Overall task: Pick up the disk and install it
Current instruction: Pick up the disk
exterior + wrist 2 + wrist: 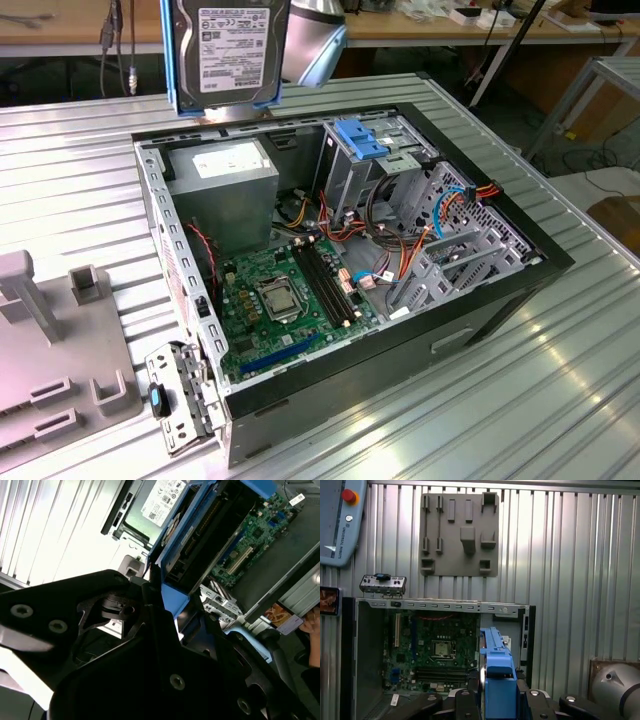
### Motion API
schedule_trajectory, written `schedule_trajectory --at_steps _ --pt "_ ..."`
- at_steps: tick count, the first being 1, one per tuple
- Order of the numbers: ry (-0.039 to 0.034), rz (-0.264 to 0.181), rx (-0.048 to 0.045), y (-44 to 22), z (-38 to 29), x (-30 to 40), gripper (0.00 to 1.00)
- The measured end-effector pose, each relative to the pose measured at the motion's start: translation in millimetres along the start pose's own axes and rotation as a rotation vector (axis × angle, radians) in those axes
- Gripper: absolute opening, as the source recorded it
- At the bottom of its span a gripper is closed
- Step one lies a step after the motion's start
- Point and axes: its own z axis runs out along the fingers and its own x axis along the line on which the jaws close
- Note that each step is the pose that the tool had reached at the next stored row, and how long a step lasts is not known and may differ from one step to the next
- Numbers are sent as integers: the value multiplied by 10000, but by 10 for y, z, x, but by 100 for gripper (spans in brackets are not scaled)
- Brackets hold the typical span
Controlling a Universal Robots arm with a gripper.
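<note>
Your gripper (499, 700) is clamping the disk (228, 50) by its blue carrier rail, label side facing the exterior view. In that view the disk is hanging upright at eleven o'clock from the motherboard (285, 300), above the open computer case (545, 262).

The disk (228, 55) — top cropped by the exterior view's edge.
</note>
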Motion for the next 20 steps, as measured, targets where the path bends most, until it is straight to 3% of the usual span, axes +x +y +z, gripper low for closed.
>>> schedule_trajectory --at_steps 2,6,20 --pt "3 -1 -1 -49 1 5 37" --pt "4 0 0 -81 3 51 37" --pt "3 -1 0 -157 2 374 37"
